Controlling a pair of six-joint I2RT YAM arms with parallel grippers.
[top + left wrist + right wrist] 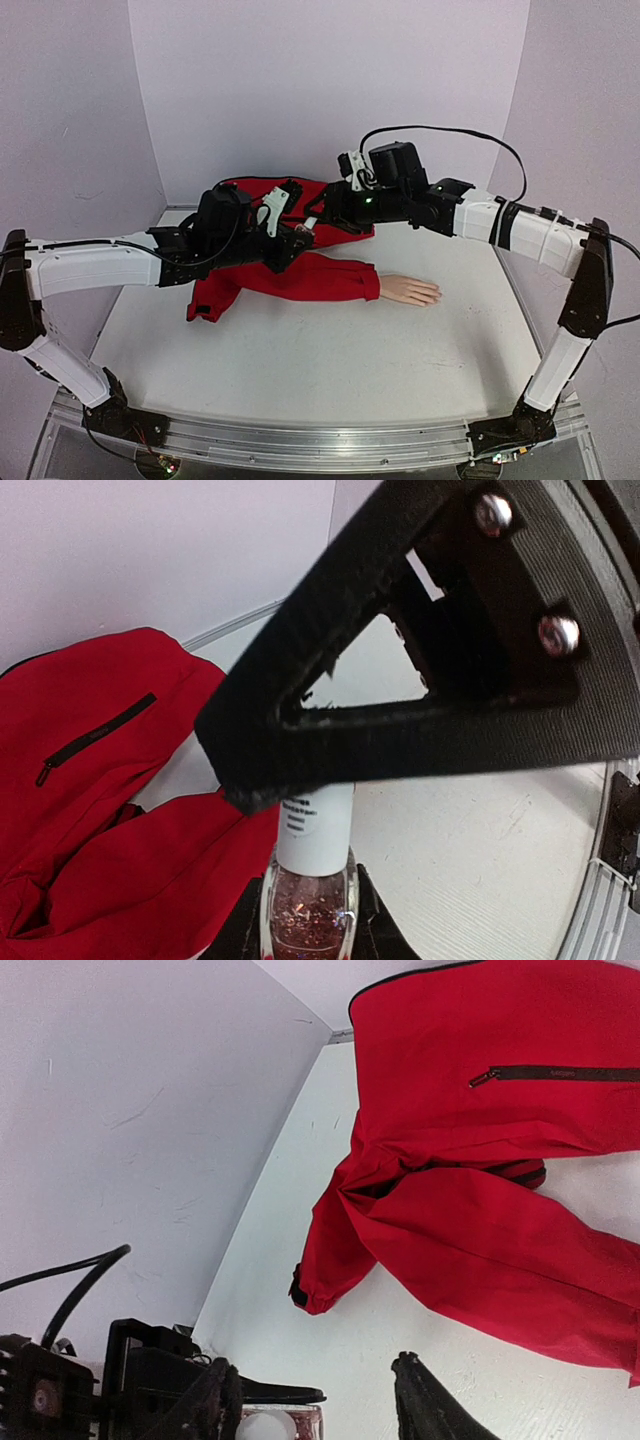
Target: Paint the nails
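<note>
A pale mannequin hand (410, 290) lies flat on the table, sticking out of a red sleeve (320, 278). Its nails (434, 293) are at the fingertips pointing right, too small to make out. Well left of the hand, above the jacket, my left gripper (308, 926) is shut on a small glass bottle (310, 905) of red glitter polish with a white cap (318, 830). My right gripper (310, 1402) hangs over that cap (265, 1428). Its jaws stand apart, with the cap next to its left finger (205, 1400) and a wide gap to the other finger (425, 1405). In the top view both grippers (300, 236) (320, 214) meet.
A red jacket (255, 215) with a black zip pocket lies bunched at the back left of the white table (330, 370). Purple walls stand behind and at both sides. The right arm's black cable (450, 132) loops above it.
</note>
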